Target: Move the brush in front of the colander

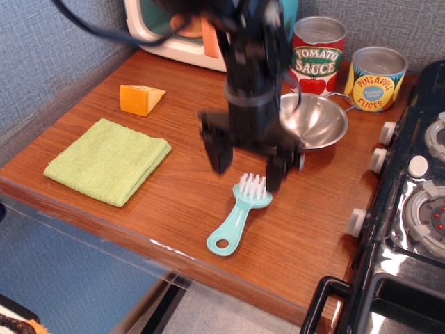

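Gripper point(249, 161) spread wide above brush point(238, 215) — bristles toward colander point(316, 122), handle toward table's front edge.

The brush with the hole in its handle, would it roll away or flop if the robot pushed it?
Probably neither. The brush lies flat on the table and has a flat handle, so it would likely slide or spin rather than roll. It looks like hard plastic, so probably stiff and light.

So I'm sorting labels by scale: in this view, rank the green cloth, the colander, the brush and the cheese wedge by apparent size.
1. Green cloth
2. Colander, partly hidden by the arm
3. Brush, long but slim
4. Cheese wedge
The cloth lies nearer the camera, which flatters it.
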Robot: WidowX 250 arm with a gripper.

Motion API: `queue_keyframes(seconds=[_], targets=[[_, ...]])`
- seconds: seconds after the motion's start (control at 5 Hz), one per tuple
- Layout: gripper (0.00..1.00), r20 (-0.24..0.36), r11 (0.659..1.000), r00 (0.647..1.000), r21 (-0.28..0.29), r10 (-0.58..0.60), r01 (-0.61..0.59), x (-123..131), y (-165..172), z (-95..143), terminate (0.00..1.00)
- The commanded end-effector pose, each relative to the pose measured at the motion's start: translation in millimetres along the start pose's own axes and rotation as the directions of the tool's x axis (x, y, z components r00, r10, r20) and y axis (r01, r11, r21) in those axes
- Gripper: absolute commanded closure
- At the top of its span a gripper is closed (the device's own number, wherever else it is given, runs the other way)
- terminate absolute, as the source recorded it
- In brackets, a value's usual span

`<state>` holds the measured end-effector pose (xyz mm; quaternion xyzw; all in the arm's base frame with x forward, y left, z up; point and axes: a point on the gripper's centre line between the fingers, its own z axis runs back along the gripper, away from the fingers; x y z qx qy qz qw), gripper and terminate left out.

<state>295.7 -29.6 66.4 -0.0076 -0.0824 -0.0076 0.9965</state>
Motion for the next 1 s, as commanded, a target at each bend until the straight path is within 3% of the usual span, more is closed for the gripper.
queue_keyframes(seconds=[0.0, 0.4, 0.6, 0.8], targets=[[0.00, 0.101, 0.999, 0.994, -0.028, -0.033, 0.036, 15, 39, 81, 0.00], [0.00, 0.015, 0.990, 0.990, 0.006, -0.144, 0.144, 12, 57, 75, 0.00], [0.00, 0.015, 0.990, 0.990, 0.006, -0.144, 0.144, 12, 57, 75, 0.00], [0.00, 0.015, 0.990, 0.990, 0.006, -0.144, 0.144, 12, 57, 75, 1.00]])
